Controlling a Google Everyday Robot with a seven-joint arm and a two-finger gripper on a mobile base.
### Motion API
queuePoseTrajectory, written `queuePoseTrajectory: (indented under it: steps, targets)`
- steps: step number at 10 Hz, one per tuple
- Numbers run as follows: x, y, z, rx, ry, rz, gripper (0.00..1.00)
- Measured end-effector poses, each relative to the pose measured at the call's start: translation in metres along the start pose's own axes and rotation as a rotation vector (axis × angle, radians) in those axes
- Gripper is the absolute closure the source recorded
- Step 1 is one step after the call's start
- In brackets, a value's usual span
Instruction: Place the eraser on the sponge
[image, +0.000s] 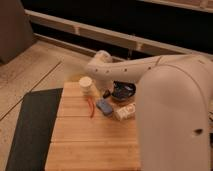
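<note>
Lower right, nearest the lens: the arm's thick white link (172, 120) filled that side and hid part of your counter (90, 145). Lower left: a dark mat (32, 125) lay against the counter's edge.

Centre of frame: the sponge (104, 106) lay flat on the wood, and its blue top looked bare. A red-orange strip (91, 107) lay just left of it. A white labelled bottle (125, 111) lay just right of it.

Just beyond the sponge's far end: your hand (105, 89) hung below the white forearm with its fingers closed right up. At its tip sat a small dark block, taken to be the eraser (106, 94). It was near the sponge, not on it. This view did not show whether the fingers pinched the block or only met above it.

Farther back: a pale round cup (86, 85) stood left of the hand and a black bowl (123, 90) stood right of it.

Handling, judged:
- **Eraser:** It is probably very light, firm and rubbery, so not slippery. You would pinch it across its narrow sides, low on the block. There is so little to grip that a slight miss could flick it away.
- **Sponge:** It is soft and light, so it would give and might slide under a push. The middle of the pad looked the safest spot to set something down.
</note>
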Motion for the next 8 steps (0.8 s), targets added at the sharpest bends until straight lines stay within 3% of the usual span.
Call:
queuePoseTrajectory:
  steps: [2,4,6,8]
  targets:
    - [0.03,0.002,0.017,-0.002,0.036,0.036,1.0]
    - [0.027,0.009,0.032,-0.012,0.044,0.052,1.0]
    - [-0.008,0.015,0.045,-0.008,0.018,0.031,1.0]
    - [-0.059,0.037,0.054,-0.011,-0.022,-0.047,1.0]
